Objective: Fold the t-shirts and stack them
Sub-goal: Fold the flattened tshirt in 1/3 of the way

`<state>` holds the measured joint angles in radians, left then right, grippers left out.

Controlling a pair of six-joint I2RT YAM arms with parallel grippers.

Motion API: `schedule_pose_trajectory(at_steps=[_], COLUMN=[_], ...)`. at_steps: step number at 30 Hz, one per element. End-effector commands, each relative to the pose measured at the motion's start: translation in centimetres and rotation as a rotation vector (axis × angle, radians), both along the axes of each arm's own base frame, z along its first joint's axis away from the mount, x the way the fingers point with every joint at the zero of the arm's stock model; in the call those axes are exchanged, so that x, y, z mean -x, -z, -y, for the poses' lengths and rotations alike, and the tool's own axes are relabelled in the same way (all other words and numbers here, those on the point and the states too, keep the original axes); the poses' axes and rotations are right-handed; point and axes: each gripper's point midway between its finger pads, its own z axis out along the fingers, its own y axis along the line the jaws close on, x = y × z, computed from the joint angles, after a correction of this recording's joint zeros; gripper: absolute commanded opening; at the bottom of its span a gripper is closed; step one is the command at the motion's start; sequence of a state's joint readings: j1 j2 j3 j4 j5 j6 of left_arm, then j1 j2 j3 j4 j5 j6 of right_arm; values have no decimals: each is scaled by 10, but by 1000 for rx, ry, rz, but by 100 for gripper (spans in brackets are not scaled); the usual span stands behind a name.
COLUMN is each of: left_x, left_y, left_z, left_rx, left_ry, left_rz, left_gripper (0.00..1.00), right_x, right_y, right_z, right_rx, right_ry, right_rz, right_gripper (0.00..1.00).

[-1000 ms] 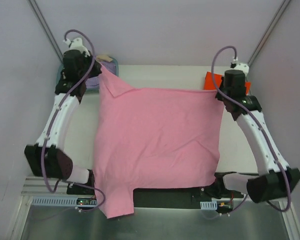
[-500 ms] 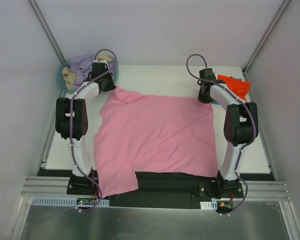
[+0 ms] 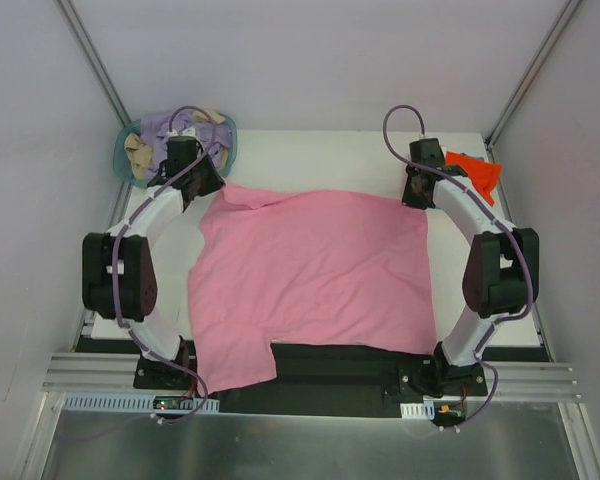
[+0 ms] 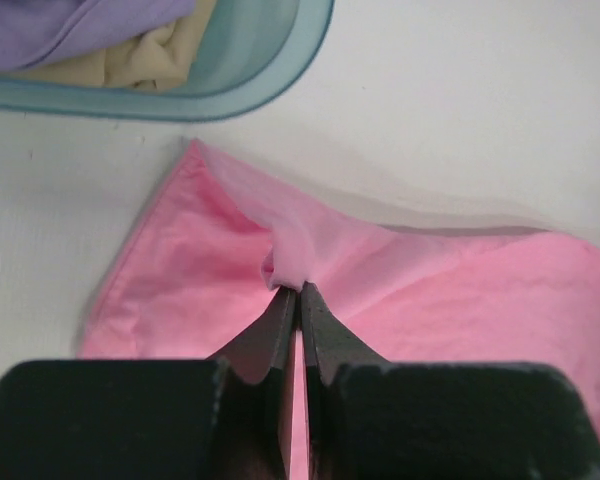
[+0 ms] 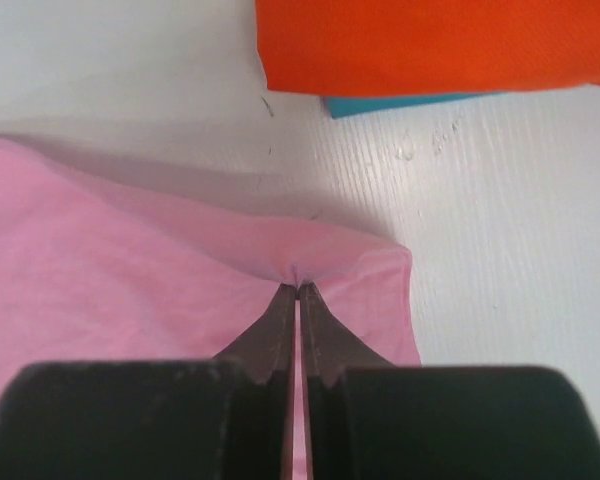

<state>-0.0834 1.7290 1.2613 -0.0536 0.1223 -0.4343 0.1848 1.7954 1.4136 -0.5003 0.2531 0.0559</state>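
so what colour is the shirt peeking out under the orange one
Teal-blue; the teal-blue shirt shows only an edge beneath the orange-red shirt, clearest in right wrist view.

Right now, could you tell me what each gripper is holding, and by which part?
Both hold the pink t-shirt: the left gripper pinches its far left corner, the right gripper its far right corner.

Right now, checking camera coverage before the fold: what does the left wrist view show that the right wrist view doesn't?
Only left wrist: the round teal plastic basket holding lilac cloth and cream cloth. Only right wrist: the folded orange-red cotton t-shirt on a teal-blue t-shirt. Both: the light pink cotton t-shirt on the white table, pinched by the shut left claw and right claw respectively.
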Motion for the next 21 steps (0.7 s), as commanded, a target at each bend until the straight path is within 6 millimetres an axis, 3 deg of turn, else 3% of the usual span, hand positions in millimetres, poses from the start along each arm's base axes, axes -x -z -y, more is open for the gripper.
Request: schedule_pose_trajectory(at_steps=[1, 2, 4, 5, 7, 9, 15, 21], left_x=[36, 44, 63, 71, 89, 104, 155, 184], left_y=[-29, -40, -26, -34, -24, -32, -25, -26], left_z=[-3, -3, -4, -5, -6, -6, -9, -14], left_rx=[73, 80, 93, 102, 119, 139, 172, 177], left_ry=[-58, -62, -80, -86, -109, -118, -172, -213], left_rz=[54, 79, 40, 58, 23, 32, -9, -3], left_gripper=[0, 0, 0, 0, 0, 0, 0, 0], right_x=[23, 32, 42, 46, 55, 61, 70, 76], right_y=[-30, -31, -32, -38, -37, -42, -43, -50], right_z=[-1, 0, 2, 4, 8, 10, 15, 26], right_rx=[-52, -51, -45, -43, -23, -18, 1, 57], right_ry=[6, 7, 2, 3, 6, 6, 3, 8], right_rz=[48, 44, 31, 42, 29, 31, 23, 23], right_gripper=[1, 1, 1, 1, 1, 1, 1, 1])
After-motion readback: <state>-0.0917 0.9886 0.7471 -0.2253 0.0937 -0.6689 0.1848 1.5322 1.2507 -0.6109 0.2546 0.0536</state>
